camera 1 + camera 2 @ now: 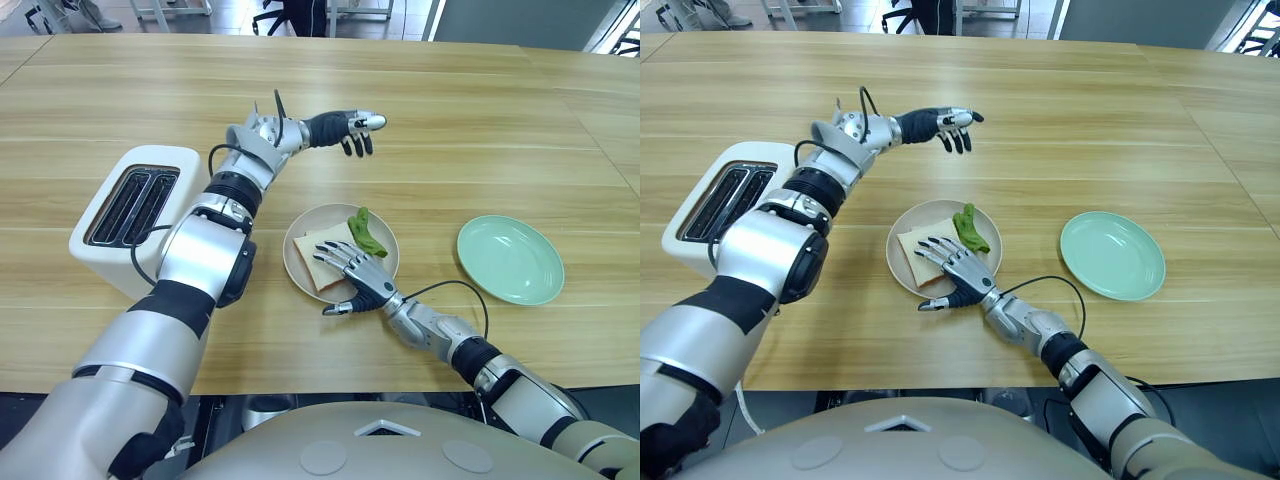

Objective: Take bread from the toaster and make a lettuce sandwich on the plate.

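A white two-slot toaster (165, 158) stands at the left side of the light wooden table (450, 120), its slots facing up. Near the middle of the table lies a round beige plate (300, 232), and on it rests a square slice of pale bread (308, 265) on the plate's near-left part. A crumpled piece of green lettuce (366, 233) lies on the plate's far-right part, just beside the bread. The right hand (358, 275) lies palm-down over the near edge of this plate, its fingers spread and stretched out flat across the slice without closing around it. The left hand (345, 127) is held out above the bare wood beyond the plate, well apart from the toaster. It holds nothing, its fingers drooping loosely downward and its thumb pointing to the right. To the right of the beige plate, apart from it, sits a round pale green plate (510, 260).
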Tool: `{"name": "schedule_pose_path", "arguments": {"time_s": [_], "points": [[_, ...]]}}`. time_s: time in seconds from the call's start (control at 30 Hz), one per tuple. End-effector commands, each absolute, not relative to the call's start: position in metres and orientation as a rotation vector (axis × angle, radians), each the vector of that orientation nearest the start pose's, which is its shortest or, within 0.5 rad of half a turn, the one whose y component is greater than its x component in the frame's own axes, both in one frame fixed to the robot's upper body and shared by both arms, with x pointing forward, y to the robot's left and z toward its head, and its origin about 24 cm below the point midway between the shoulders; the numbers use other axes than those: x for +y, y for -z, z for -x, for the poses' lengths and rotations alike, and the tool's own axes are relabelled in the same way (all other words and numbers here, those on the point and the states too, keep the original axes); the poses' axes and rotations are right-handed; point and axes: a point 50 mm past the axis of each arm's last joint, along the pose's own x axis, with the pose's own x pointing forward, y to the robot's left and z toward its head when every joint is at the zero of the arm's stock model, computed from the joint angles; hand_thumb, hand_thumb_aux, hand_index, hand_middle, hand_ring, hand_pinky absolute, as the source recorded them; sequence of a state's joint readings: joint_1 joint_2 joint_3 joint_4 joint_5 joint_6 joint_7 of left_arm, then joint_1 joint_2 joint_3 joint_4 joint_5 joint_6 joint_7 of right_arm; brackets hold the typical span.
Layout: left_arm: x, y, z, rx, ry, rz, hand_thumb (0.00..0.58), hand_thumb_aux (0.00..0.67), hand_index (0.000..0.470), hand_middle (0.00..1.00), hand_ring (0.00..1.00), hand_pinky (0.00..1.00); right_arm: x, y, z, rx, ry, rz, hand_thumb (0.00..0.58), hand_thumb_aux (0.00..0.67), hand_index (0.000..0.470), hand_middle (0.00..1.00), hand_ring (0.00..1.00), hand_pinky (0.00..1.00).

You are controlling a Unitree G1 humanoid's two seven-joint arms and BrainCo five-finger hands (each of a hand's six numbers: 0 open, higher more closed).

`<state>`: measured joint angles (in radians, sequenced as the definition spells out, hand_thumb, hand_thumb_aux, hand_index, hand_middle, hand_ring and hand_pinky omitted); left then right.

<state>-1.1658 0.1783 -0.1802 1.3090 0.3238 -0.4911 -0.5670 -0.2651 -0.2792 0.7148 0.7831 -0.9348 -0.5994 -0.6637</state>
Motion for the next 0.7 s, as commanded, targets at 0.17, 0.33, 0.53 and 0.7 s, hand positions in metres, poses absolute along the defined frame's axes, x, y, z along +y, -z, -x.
{"name": "schedule_pose_path", "arguments": {"time_s": [0.17,0.33,0.53,0.7], "points": [[0.081,-0.187,-0.400,-0.327,0.863,-0.581,0.000,0.000,0.000,0.00,0.00,0.00,-0.116,0.082,-0.187,-0.279,-0.743,1.115,0.000,0.000,0.000,0.00,0.00,0.00],[0.086,-0.189,-0.388,-0.476,0.925,-0.479,0.000,0.000,0.000,0.00,0.00,0.00,-0.125,0.036,-0.211,-0.481,-0.478,0.982,0.000,0.000,0.000,0.00,0.00,0.00],[0.100,-0.175,-0.362,-0.633,0.977,-0.317,0.000,0.000,0.000,0.00,0.00,0.00,-0.140,-0.032,-0.224,-0.693,-0.204,0.645,0.438,0.339,0.233,0.00,0.00,0.00],[0.117,-0.159,-0.334,-0.697,1.029,-0.154,0.456,0.360,0.247,0.21,0.21,0.21,-0.145,-0.063,-0.223,-0.759,-0.178,0.438,0.580,0.670,0.460,0.00,0.00,0.00]]}}
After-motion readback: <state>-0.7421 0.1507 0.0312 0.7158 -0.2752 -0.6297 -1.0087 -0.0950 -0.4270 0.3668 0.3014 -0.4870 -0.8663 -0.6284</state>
